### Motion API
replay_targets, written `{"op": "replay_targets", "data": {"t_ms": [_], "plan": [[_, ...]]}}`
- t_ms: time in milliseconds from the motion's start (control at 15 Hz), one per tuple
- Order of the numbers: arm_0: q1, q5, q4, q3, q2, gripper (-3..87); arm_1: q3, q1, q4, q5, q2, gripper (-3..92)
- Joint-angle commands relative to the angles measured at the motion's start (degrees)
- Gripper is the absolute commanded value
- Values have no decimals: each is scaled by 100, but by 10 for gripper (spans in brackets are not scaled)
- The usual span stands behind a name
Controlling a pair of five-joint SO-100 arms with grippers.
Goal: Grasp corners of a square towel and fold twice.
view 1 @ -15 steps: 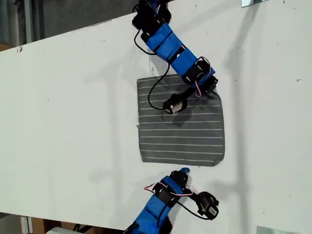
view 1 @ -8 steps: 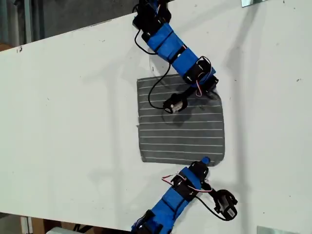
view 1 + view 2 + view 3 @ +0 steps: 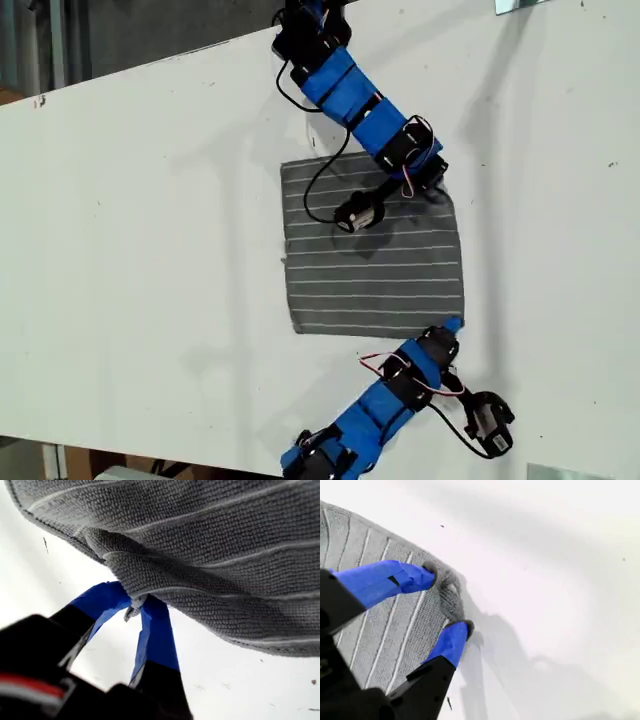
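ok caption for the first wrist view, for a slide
My first gripper pinches a lifted corner of the towel above the white table.

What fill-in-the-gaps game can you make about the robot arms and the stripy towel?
1. The towel is dark grey with thin ____ stripes.
2. My first pincer is ____ (open or shut) on one corner of the towel.
3. My second pincer is ____ (open or shut), with a fingertip on each side of another corner.

Missing words: white; shut; open.
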Motion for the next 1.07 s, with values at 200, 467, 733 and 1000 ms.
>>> {"op": "replay_targets", "data": {"t_ms": [200,467,733,1000], "plan": [[-62,-79,202,-448,-281,193,-35,-88,53,18,26,-2],[-211,-316,0,-413,-1028,0,-167,-114,70,-9,0,-2],[-149,-158,870,-1485,-1011,0,-817,-211,571,-9,0,-2],[-229,993,624,-1679,18,0,-1811,-387,1521,79,598,-2]]}}
